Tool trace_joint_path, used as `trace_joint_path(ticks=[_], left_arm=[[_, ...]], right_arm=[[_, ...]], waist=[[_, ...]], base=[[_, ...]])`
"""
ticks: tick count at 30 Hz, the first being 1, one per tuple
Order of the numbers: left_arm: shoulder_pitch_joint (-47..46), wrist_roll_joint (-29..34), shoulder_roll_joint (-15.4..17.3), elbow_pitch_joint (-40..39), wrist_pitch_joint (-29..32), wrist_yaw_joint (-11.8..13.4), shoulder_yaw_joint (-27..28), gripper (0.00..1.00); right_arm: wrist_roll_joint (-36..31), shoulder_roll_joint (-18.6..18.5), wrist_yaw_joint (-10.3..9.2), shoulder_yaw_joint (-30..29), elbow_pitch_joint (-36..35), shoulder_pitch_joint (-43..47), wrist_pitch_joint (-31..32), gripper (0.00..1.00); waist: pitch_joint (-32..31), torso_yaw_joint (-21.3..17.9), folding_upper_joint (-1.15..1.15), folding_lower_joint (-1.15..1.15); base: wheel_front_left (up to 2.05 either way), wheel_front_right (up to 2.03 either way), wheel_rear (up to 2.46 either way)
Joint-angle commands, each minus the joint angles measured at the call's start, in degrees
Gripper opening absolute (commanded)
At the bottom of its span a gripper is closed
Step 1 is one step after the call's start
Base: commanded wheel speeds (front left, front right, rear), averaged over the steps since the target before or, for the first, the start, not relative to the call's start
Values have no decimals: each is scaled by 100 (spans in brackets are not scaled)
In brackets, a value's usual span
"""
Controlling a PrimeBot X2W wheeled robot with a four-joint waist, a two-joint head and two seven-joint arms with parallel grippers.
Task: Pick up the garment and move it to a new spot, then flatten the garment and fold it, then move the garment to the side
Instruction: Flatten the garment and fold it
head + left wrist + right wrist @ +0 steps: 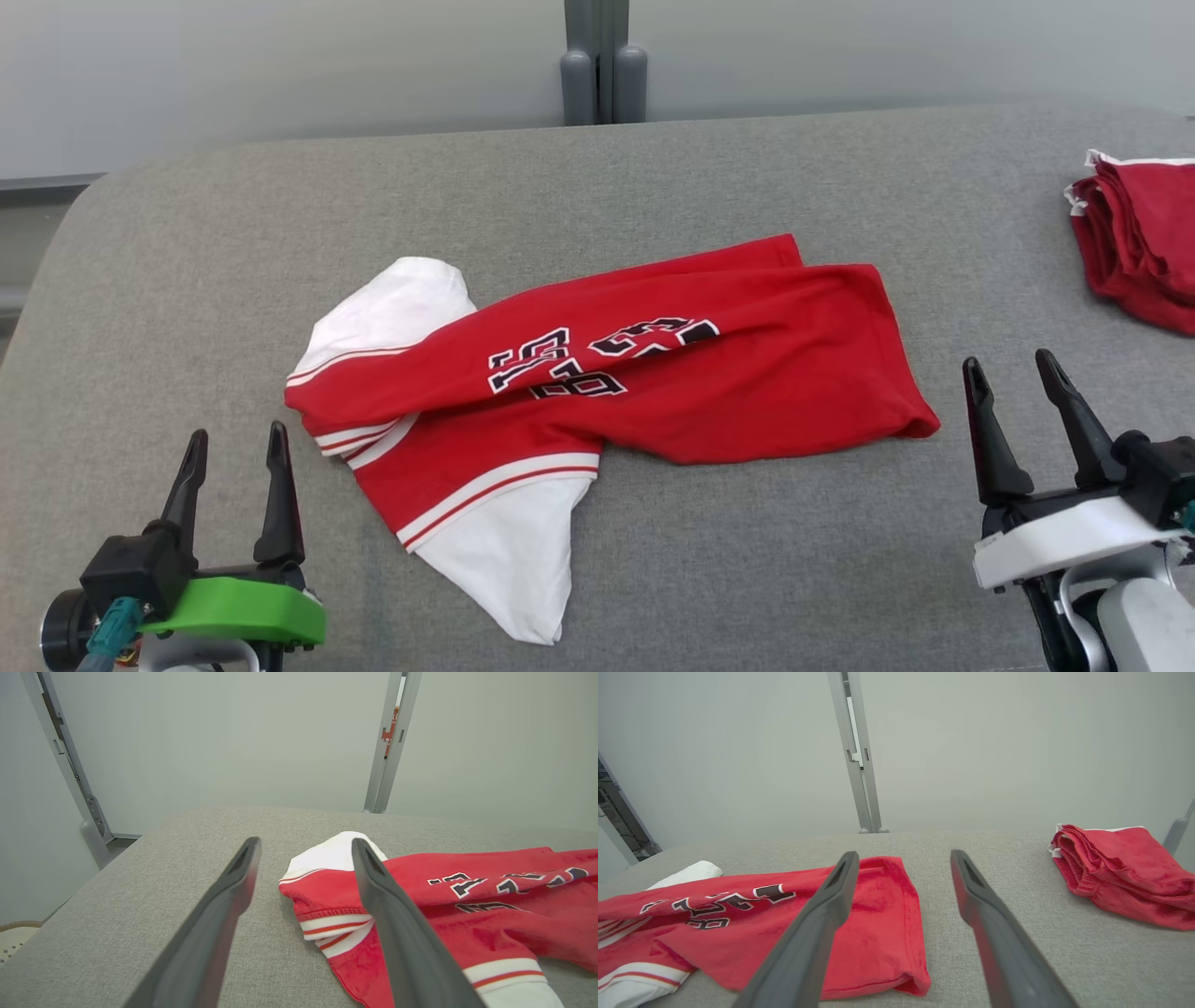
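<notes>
I note both arms low at near edge, fingers up, left gripper (233, 448) & right gripper (1013, 378) spread w/ nothing held, red-white garment (653, 373) lying folded on grey table (187, 280) btwn them, untouched.

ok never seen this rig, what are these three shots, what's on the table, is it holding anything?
It is a two-armed robot. The wide picture comes from its head camera; the other two look along each wrist's dark fingers. The left gripper and right gripper are both open and hold nothing. A red garment with white sleeves lies loosely folded on the grey padded table. A second red folded garment sits at the robot's far right.
</notes>
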Motion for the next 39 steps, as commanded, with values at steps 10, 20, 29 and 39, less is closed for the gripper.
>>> trace_joint_path(ticks=[10,20,29,39], left_arm=[[187,86,7,-23,-16,-9,134,100],[372,131,17,20,-16,-5,202,100],[533,179,68,-54,-16,-7,225,100],[590,130,106,-113,-16,-12,120,100]], right_arm=[[-431,290,1,-163,-574,638,-14,100],[-567,349,1,-113,-462,796,-14,100],[-591,372,1,-130,-427,854,-14,100],[-615,388,1,-100,-386,826,-14,100]], waist=[[-229,-210,0,0],[-418,-207,0,0],[-500,-176,0,0],[-519,-150,0,0]], base=[[0,0,0],[0,0,0],[0,0,0],[0,0,0]])
